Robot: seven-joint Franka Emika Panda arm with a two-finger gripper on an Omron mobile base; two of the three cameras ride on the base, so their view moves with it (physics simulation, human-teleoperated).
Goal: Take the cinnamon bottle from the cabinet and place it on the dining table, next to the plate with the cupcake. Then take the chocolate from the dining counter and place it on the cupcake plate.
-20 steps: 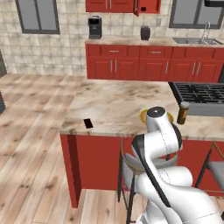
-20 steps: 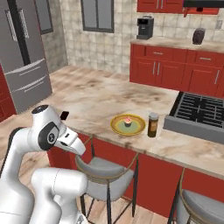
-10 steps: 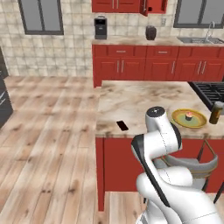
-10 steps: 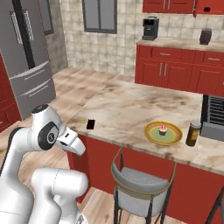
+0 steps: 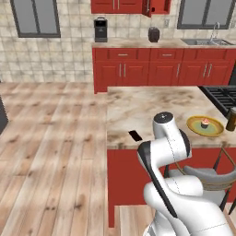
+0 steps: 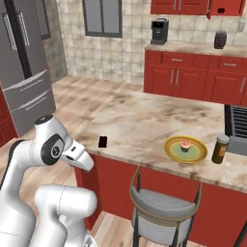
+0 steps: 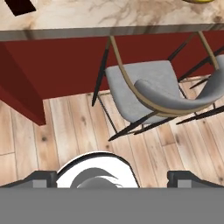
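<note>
1. We are looking at the dining worktop, a large beige-brown marble island on a red base, taking up the middle of both base views.
2. The red cabinet is hanging on the far wall with its door standing open.
3. A grey stool is standing tucked against the island's near side; in the hand view it is lying below the marble edge.
4. The plate is sitting near the island's near edge, carrying the cupcake at its centre.
5. The cinnamon bottle is standing upright just beside the plate, on its stove side.
6. The chocolate is lying flat on the marble, well apart from the plate.
7. The pincer is hanging spread wide over the floor, pinching nothing.
</note>
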